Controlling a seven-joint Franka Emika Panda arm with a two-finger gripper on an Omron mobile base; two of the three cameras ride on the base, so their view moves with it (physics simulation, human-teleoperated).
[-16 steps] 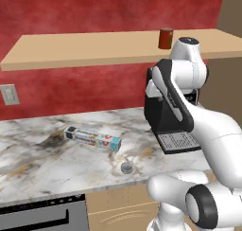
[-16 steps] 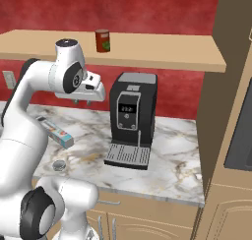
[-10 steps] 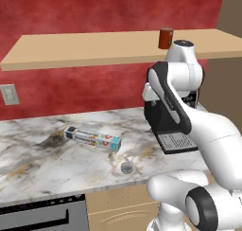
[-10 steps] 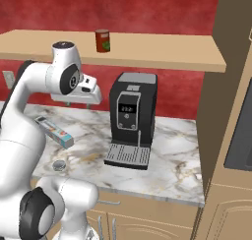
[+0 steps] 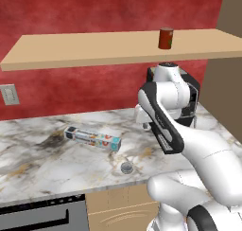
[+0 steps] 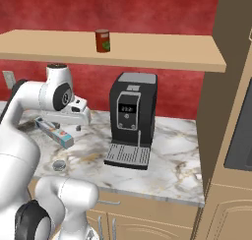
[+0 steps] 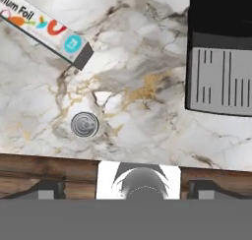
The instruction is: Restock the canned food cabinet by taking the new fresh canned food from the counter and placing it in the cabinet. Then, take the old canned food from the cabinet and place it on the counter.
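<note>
We see a long foil box point(image 5: 92, 138) lying flat on the marble worktop point(image 5: 33, 164), its printed label facing up, set back from the front edge. A black coffee machine point(image 6: 132, 119) stands on the same worktop toward the right, with its ribbed drip tray point(image 7: 220, 82) at the front. Between the box and the machine the worktop is bare, and nothing lies on or against the small grey tin point(image 7: 84, 124).

That tin point(image 5: 126, 167) is flat and round, far wider than tall, with a ringed metal lid. It sits close to the worktop's front edge, just in front of the near end of the foil box and apart from it.

On the tan shelf board point(image 6: 147, 54) above, the upright red-brown can point(image 5: 166, 38) stands alone, taller than wide, with a dark rim.

Our tool hangs high over the worktop looking straight down at it, jaws spread wide and empty, well clear of the tin.
</note>
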